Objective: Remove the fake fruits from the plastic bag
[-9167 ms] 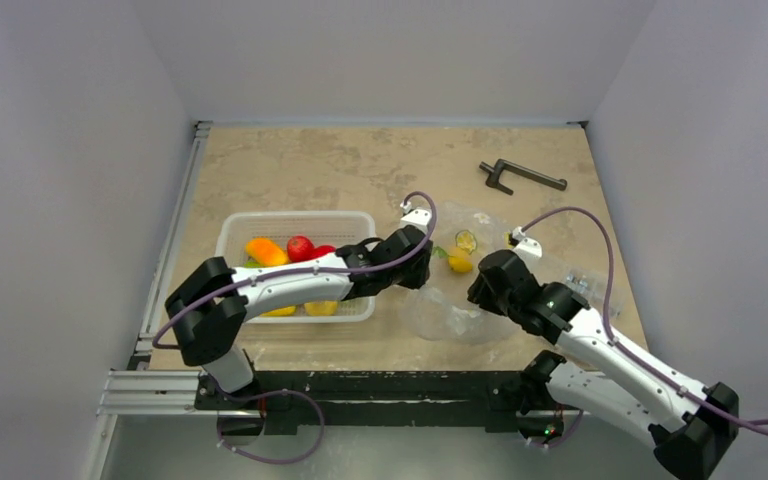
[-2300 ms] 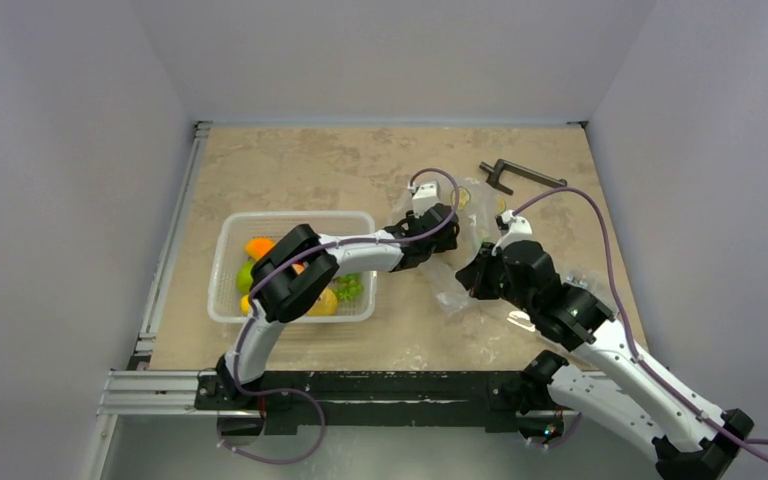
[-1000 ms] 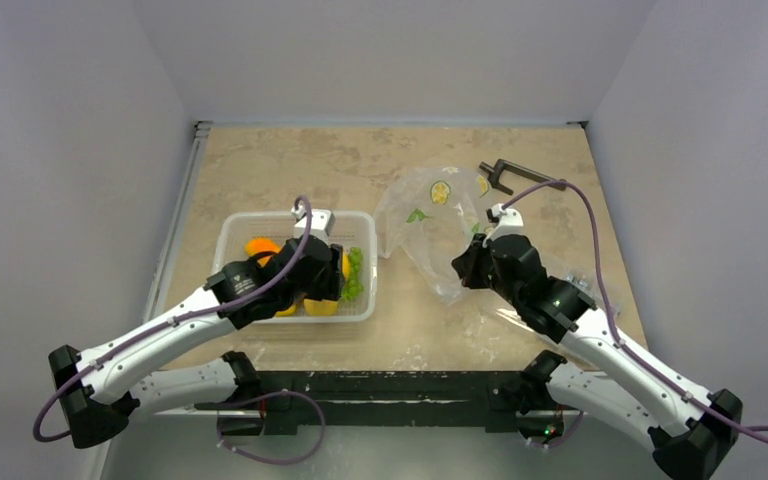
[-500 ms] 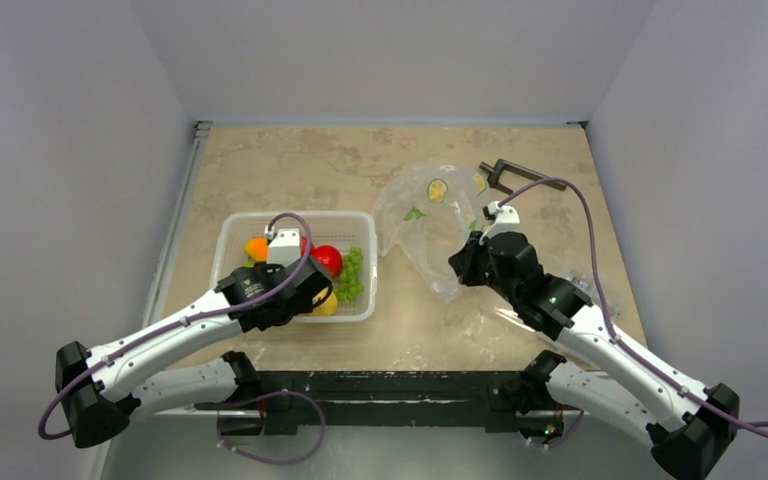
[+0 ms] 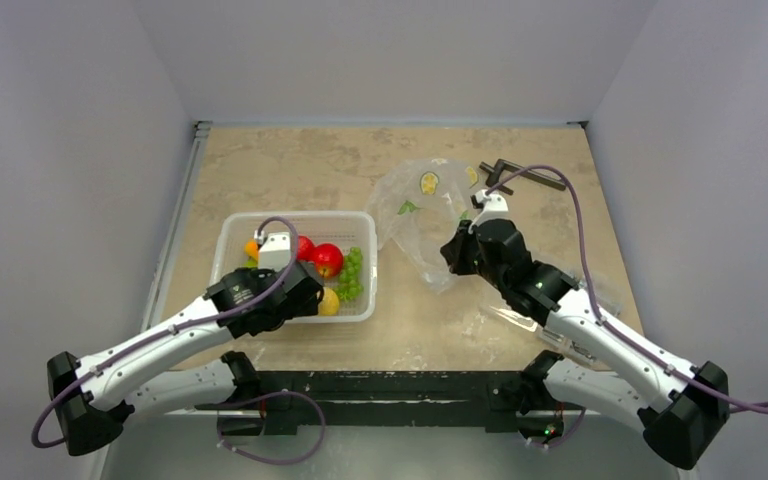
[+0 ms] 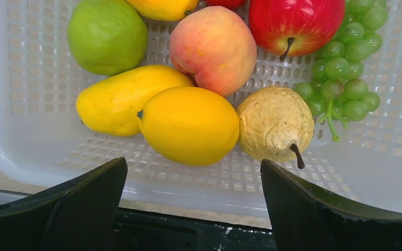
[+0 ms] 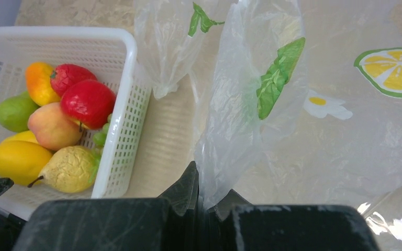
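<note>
So the glossy deep-red apple (image 6: 293,21) and speckled yellowish pear (image 6: 275,123) sit in the white mesh basket (image 6: 10,136), the pear right beside the green grapes (image 6: 345,68). Left gripper (image 6: 192,167) hangs spread wide over the basket's near edge, holding nothing. Right gripper (image 7: 205,196) is pinched tight on the crinkly clear lemon-print plastic bag (image 7: 251,104) next to the basket.

White mesh basket (image 6: 10,104) w/ green grapes (image 6: 345,68), peach (image 6: 213,48), mango (image 6: 118,99) — black tool (image 5: 552,182) far rt of table (image 5: 290,165)

Apple (image 6: 293,23), pear (image 6: 275,123) in basket (image 6: 10,130) — bag (image 7: 251,104) right
</note>
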`<action>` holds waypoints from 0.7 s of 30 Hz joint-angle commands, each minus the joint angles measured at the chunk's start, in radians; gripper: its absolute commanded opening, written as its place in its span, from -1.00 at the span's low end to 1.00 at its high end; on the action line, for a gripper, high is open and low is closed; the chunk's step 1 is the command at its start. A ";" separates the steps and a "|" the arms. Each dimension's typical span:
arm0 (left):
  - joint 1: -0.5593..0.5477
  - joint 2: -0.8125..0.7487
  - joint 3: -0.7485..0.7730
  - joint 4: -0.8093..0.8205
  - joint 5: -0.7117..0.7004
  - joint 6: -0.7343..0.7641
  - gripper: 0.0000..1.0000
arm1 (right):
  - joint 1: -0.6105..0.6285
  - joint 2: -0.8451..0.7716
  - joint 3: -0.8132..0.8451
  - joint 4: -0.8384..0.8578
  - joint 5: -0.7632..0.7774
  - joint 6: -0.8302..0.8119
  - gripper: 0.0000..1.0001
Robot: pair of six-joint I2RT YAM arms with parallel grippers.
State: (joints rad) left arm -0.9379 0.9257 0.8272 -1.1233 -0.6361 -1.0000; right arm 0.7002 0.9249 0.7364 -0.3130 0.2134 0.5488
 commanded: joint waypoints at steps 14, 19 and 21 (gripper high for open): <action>0.003 -0.344 0.177 -0.150 0.070 0.111 1.00 | -0.017 0.422 0.408 0.221 0.224 -0.154 -0.97; 0.003 -0.413 0.205 -0.182 0.093 0.106 1.00 | -0.022 0.536 0.504 0.225 0.253 -0.222 -0.56; 0.003 -0.443 0.208 -0.180 0.095 0.101 1.00 | -0.023 0.560 0.531 0.216 0.257 -0.243 -0.40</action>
State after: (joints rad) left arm -0.9379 0.5278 1.0004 -1.2686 -0.5602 -0.9127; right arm 0.6827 1.4631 1.1873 -0.1375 0.4179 0.3817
